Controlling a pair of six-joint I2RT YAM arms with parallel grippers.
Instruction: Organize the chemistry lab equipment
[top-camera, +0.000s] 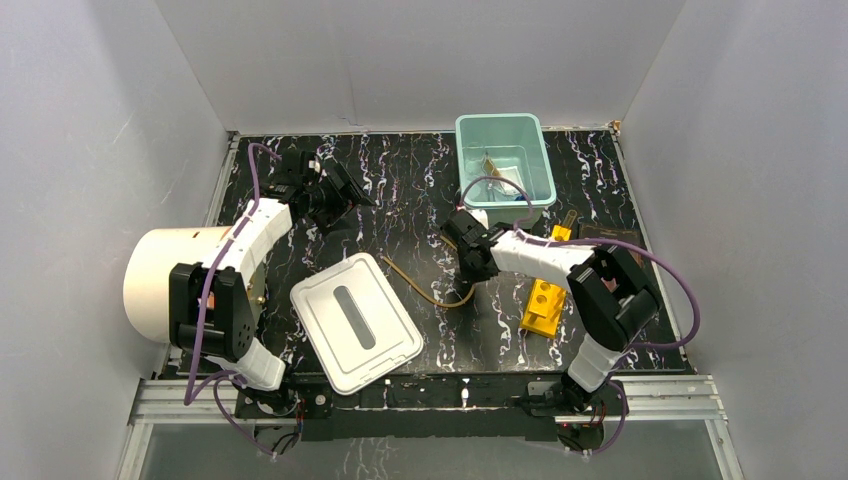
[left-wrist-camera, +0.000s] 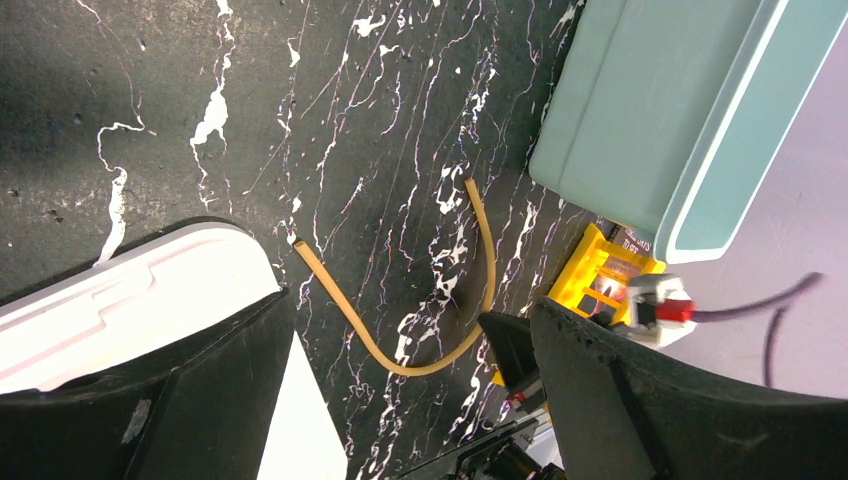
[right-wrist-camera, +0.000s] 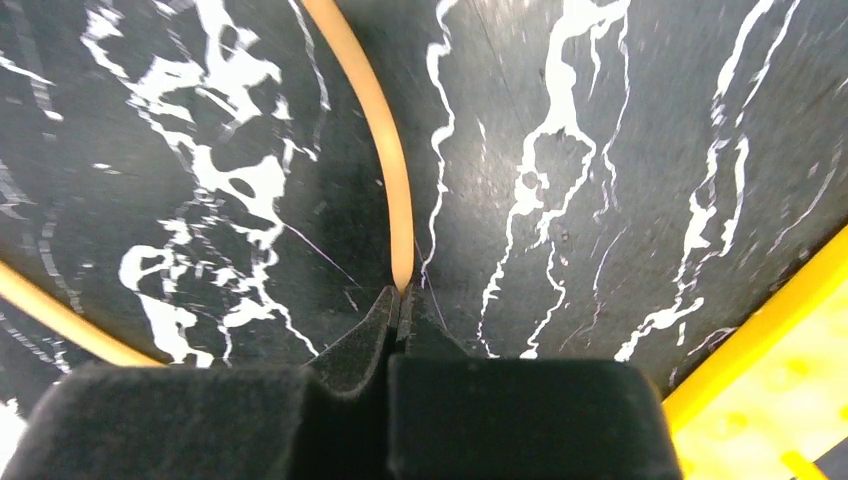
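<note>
One tube (right-wrist-camera: 385, 130) lies curved on the surface, its middle clamped in your right jaws. Left jaws stand apart, idle. Grasp step looks done. Next, likely: lift, carry to bin (top-camera: 500, 120), mind the trailing ends.

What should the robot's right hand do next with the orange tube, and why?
Probably lift a little. The right gripper looks pinched partway along the amber tubing, whose other parts lie flat on the table; the teal bin sits nearby.
</note>
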